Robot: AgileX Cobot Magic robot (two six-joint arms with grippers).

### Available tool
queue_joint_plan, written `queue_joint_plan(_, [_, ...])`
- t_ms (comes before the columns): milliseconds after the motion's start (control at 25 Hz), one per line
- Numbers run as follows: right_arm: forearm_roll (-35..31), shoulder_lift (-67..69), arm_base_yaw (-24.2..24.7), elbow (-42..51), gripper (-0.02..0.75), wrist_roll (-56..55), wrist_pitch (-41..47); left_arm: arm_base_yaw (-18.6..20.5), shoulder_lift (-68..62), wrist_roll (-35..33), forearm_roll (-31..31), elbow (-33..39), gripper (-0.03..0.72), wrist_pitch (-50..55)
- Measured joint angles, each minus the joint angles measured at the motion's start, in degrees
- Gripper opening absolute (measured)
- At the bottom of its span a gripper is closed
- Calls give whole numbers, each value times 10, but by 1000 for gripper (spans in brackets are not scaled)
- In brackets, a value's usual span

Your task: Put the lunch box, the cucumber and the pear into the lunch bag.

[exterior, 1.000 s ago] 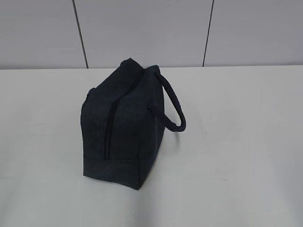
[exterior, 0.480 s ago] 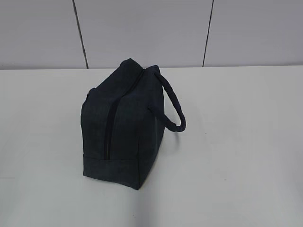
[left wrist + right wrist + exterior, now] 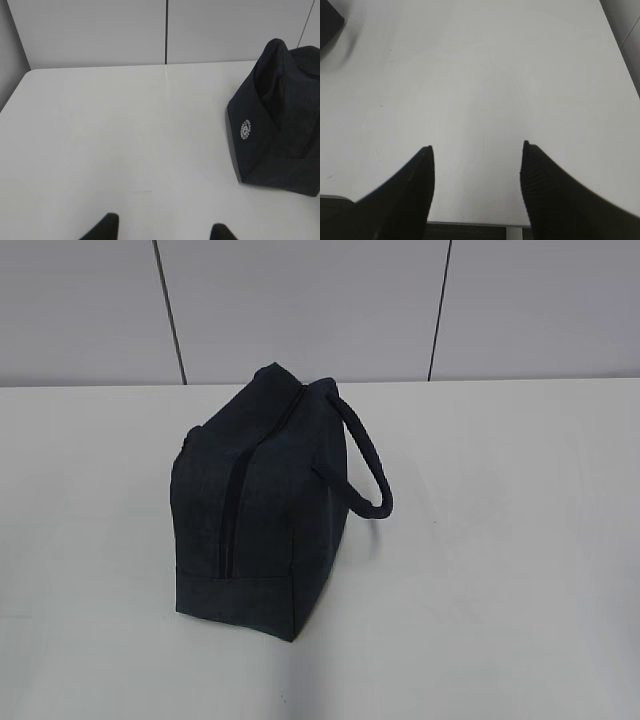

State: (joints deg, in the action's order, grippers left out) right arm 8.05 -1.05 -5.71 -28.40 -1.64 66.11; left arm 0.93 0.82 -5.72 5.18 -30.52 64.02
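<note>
The dark navy lunch bag (image 3: 255, 510) stands upright on the white table, zipper shut along its top, padded loop handle (image 3: 365, 465) hanging to its right. It also shows in the left wrist view (image 3: 277, 120) at the right, with a small white logo. The lunch box, the cucumber and the pear are out of view. My left gripper (image 3: 162, 231) is open and empty over bare table, left of the bag. My right gripper (image 3: 476, 150) is open and empty near the table's front edge; a corner of the bag (image 3: 329, 22) shows at top left. Neither gripper shows in the exterior view.
The white table (image 3: 500, 540) runs back to a grey panelled wall (image 3: 300, 310). The table's front edge (image 3: 470, 223) lies under my right gripper. Its left edge (image 3: 12, 95) shows in the left wrist view.
</note>
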Motion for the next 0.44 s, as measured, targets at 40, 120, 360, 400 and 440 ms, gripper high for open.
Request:
queue_joint_plan(40, [0,0,0,0,434,0,0,0,0,0,0,0,336,0])
queue_joint_plan(120, [0,0,0,0,433,0,0,0,0,0,0,0,332,0])
queue_joint_plan(360, [0,0,0,0,433,0,0,0,0,0,0,0,322,0])
queue_joint_plan(400, [0,0,0,0,434,0,0,0,0,0,0,0,321,0])
queue_joint_plan(440, [0,0,0,0,433,0,0,0,0,0,0,0,321,0])
